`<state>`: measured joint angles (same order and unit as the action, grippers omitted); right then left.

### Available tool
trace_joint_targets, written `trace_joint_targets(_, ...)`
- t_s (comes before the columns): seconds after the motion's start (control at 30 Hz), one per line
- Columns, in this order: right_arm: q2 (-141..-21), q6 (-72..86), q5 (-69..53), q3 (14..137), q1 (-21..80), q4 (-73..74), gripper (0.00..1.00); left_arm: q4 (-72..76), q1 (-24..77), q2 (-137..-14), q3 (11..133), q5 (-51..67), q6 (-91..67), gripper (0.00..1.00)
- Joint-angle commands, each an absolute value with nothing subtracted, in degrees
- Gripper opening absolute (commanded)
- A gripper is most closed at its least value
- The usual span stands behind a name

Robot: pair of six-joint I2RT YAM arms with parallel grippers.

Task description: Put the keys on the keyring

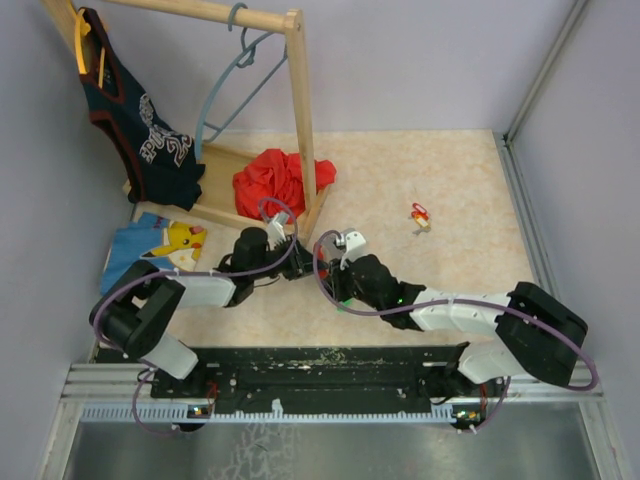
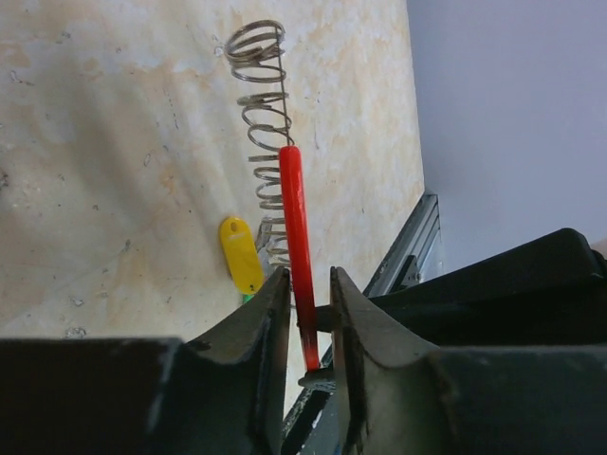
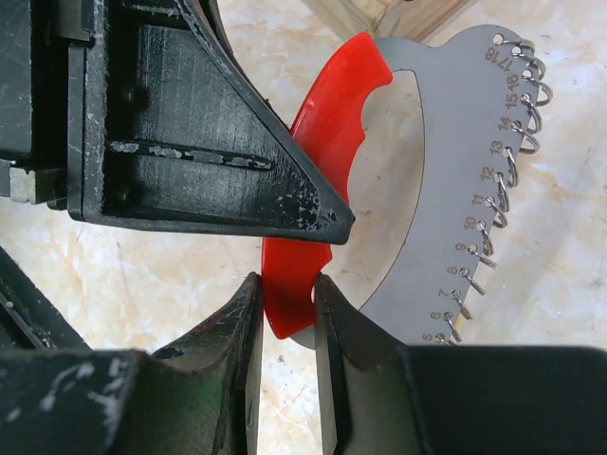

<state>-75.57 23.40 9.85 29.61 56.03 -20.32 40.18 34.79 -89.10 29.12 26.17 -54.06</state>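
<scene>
The keyring is a grey crescent plate (image 3: 446, 171) with a red handle (image 3: 327, 114) and a row of numbered wire loops (image 3: 493, 180). My right gripper (image 3: 285, 284) is shut on the lower end of that handle. In the left wrist view the red handle (image 2: 296, 227) stands edge-on between the jaws of my left gripper (image 2: 310, 284). Those jaws are narrow, and a slit still shows on the handle's right side. The wire loops (image 2: 261, 104) coil beyond it. One yellow key (image 2: 242, 254) hangs beside them. More keys (image 1: 420, 215), red and yellow, lie on the table to the right of both grippers.
A wooden clothes rack (image 1: 300, 120) stands at the back left with a grey-blue hanger (image 1: 235, 80) and a dark jersey (image 1: 150, 130). A red cloth (image 1: 275, 180) lies on its base, just behind my left gripper (image 1: 282, 238). A printed cloth (image 1: 165, 245) lies at the left.
</scene>
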Motion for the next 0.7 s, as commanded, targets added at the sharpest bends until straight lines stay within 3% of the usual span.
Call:
trace_joint_targets(0.0,-75.13,21.49,10.40,30.56,57.13,-25.69,0.11,43.66,35.66,-89.05,29.38,25.71,-52.87,0.23)
trace_joint_targets(0.13,-72.99,20.01,10.26,29.98,57.13,-25.64,0.18,42.82,35.68,-86.91,29.20,25.15,-48.52,0.08)
trace_joint_targets(0.23,-68.84,18.11,10.92,28.69,57.13,-25.58,0.35,37.89,35.60,-83.74,30.31,23.80,-42.96,0.00)
trace_joint_targets(0.4,-58.91,12.62,11.96,25.85,57.14,-24.43,0.52,32.40,35.53,-76.51,30.42,21.06,-34.38,0.00)
trace_joint_targets(0.67,-48.07,-3.56,3.02,17.50,57.13,-30.42,0.54,30.58,35.42,-67.96,29.34,21.48,-24.50,0.00)
